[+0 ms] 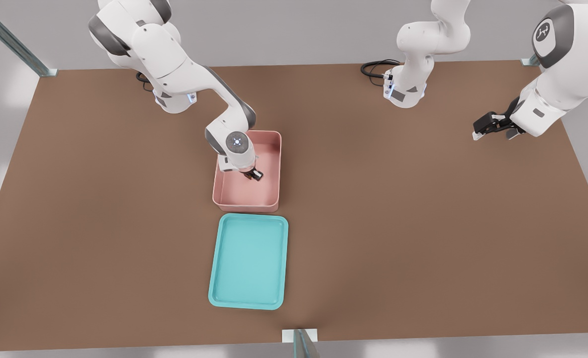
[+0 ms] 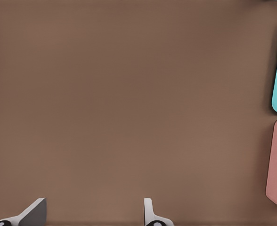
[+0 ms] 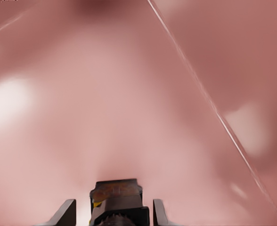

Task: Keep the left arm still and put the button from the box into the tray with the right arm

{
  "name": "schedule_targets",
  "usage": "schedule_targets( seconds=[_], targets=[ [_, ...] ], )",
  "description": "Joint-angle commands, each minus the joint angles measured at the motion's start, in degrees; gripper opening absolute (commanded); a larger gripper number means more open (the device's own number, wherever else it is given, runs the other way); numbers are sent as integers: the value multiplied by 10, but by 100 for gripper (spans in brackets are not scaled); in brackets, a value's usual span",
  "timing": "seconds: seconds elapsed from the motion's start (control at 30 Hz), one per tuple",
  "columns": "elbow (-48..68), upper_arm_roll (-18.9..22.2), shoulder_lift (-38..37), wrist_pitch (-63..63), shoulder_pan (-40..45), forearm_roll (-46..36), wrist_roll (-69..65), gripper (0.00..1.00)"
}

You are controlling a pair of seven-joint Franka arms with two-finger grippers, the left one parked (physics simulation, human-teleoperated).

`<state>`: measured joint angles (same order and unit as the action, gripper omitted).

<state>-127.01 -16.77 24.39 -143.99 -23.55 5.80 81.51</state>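
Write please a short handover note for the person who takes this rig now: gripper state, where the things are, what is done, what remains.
Gripper: down inside the pink box, its jaws closed on the button.
Button: gripped between the jaws, not out of the box yet.
Teal tray: just beyond the box's short end, nearer the camera in the front view, with nothing in it.
Done: button grasped.
Left: lift it out of the box, carry it over the tray, release it there.

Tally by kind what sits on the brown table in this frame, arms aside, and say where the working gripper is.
Pink box: 1
Teal tray: 1
Button: 1, between the fingers of the gripper, which is down inside the box
Total: 3
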Motion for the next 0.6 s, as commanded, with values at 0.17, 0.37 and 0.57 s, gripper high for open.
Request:
schedule_targets(
  seconds=[0.17, 0.37, 0.57],
  targets=[
    [0, -16, -1, -7, 11, 0, 49, 48],
    [79, -143, -33, 89, 169, -2, -31, 48],
    [447, -138, 145, 225, 228, 119, -304, 48]
  ],
)
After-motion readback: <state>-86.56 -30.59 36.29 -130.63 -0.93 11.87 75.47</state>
